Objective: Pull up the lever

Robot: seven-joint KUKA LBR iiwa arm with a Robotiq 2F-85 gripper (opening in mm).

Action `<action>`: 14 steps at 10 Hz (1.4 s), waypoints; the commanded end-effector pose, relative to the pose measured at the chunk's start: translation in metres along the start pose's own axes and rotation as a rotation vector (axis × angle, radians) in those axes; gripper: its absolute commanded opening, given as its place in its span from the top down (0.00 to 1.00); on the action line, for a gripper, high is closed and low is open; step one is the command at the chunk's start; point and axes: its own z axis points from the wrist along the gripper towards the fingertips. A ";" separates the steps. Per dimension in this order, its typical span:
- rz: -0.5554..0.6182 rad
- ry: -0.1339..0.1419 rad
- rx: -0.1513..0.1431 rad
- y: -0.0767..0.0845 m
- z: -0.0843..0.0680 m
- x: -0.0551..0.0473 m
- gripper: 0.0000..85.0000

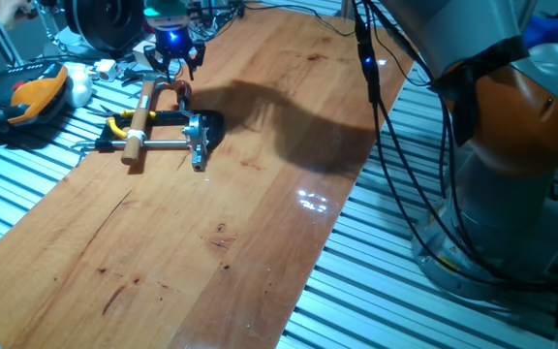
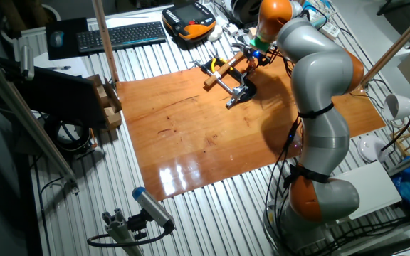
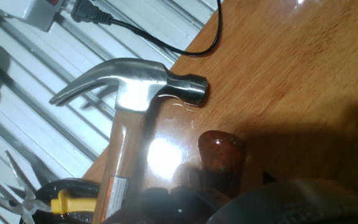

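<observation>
My pincer (image 1: pixel 172 60) hangs at the top left of one fixed view, just above the lever (image 1: pixel 174 90). A blue light glows on top of it. Its dark fingers (image 1: pixel 194 55) point down and look a little apart, with nothing between them, but I cannot tell for sure.

The lever is a small red-brown curved bit. It sits on the black clamp (image 1: pixel 201 128), near the far edge of the wooden board (image 1: pixel 260 213). In the other fixed view, the lever (image 2: pixel 250 62) is at the top, right of the middle, right under my pincer (image 2: pixel 255 54).

In the hand view, the lever's round red-brown end (image 3: pixel 221 152) shows near the bottom middle. A dark blur below it hides the rest.

A hammer (image 1: pixel 138 124) with a pale wood handle lies across the clamp. Its shiny steel head (image 3: pixel 135 81) fills the left middle of the hand view, over the edge of the board.

A thin steel rod (image 1: pixel 168 145) runs along the clamp. Pliers with yellow grips (image 1: pixel 116 126) lie at the left edge of the board. A black cord (image 3: pixel 148 34) snakes across the top of the hand view.
</observation>
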 end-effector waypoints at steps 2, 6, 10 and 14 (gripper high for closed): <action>-0.009 0.013 0.008 -0.001 0.000 -0.003 0.40; 0.002 0.012 -0.014 0.001 0.012 -0.002 0.40; 0.006 0.008 -0.026 0.004 0.022 -0.002 0.40; 0.014 0.008 -0.028 0.003 0.028 -0.002 0.40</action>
